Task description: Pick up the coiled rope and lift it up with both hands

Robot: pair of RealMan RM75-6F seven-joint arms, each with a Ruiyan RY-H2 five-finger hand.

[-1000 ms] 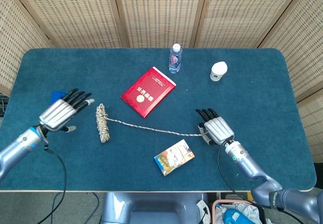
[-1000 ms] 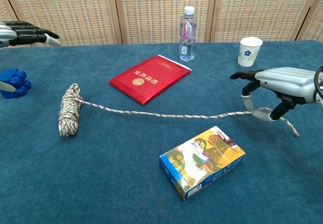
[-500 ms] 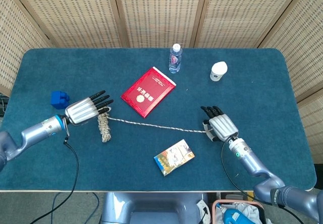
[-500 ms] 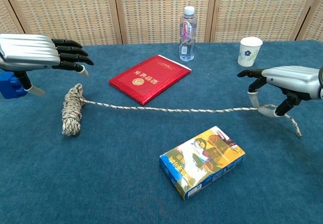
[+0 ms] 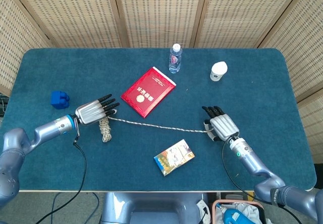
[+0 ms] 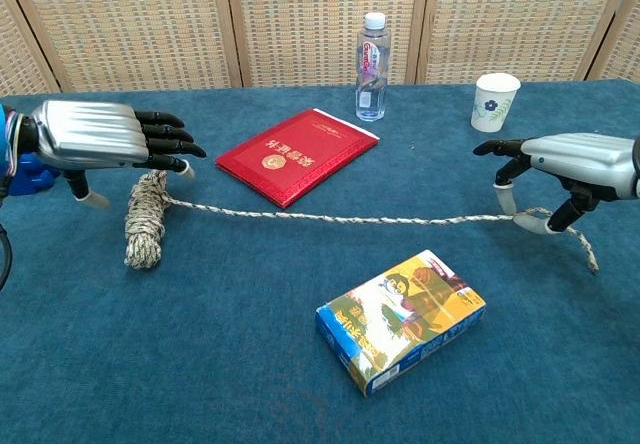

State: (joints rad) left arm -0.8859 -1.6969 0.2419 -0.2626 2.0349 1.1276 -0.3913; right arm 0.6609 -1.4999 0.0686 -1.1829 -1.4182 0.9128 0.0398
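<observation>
The coiled rope (image 5: 104, 130) (image 6: 143, 222) lies at the left of the blue table, and one strand (image 5: 161, 128) (image 6: 340, 219) runs taut from it to the right. My left hand (image 5: 94, 111) (image 6: 100, 137) hovers over the coil's far end, fingers stretched out and apart, holding nothing. My right hand (image 5: 222, 127) (image 6: 572, 161) pinches the strand near its free end between the thumb and a finger. A short tail (image 6: 583, 249) trails past it onto the cloth.
A red book (image 5: 148, 91) (image 6: 297, 154) lies just behind the strand. A picture box (image 5: 174, 157) (image 6: 402, 319) lies in front of it. A water bottle (image 5: 174, 58) (image 6: 372, 54) and a paper cup (image 5: 218, 71) (image 6: 495, 101) stand at the back. A blue block (image 5: 59, 99) sits left of my left hand.
My left hand has swung right and down from beside the blue block to over the coil. My right hand has drawn the strand straight, shifting the coil slightly.
</observation>
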